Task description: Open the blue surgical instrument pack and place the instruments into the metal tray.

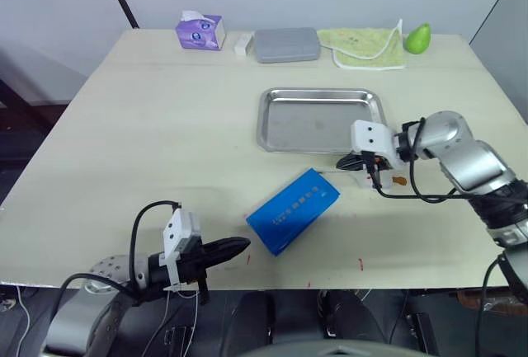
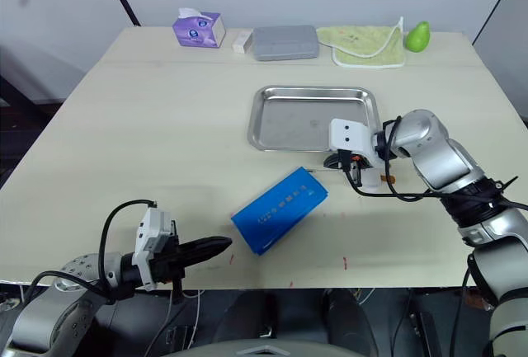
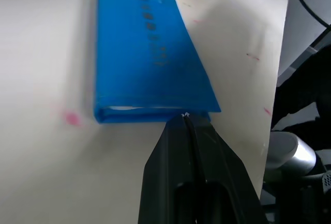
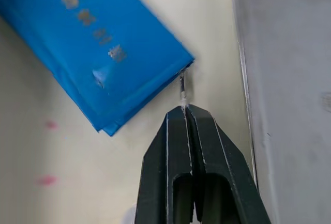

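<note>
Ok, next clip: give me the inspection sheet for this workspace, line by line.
Surface: pale table, a few small red marks near the front edge.
Job's things: blue surgical instrument pack closed, lying flat; metal tray empty; instruments not seen.
Clutter: purple tissue box, grey case, green cloth, green pear-shaped object along the far edge.
Grippers: left gripper shut, at the pack's near end; right gripper shut, by its far corner.
Cables: black cables on both wrists.
Surroundings: grey wall, dark pole.
</note>
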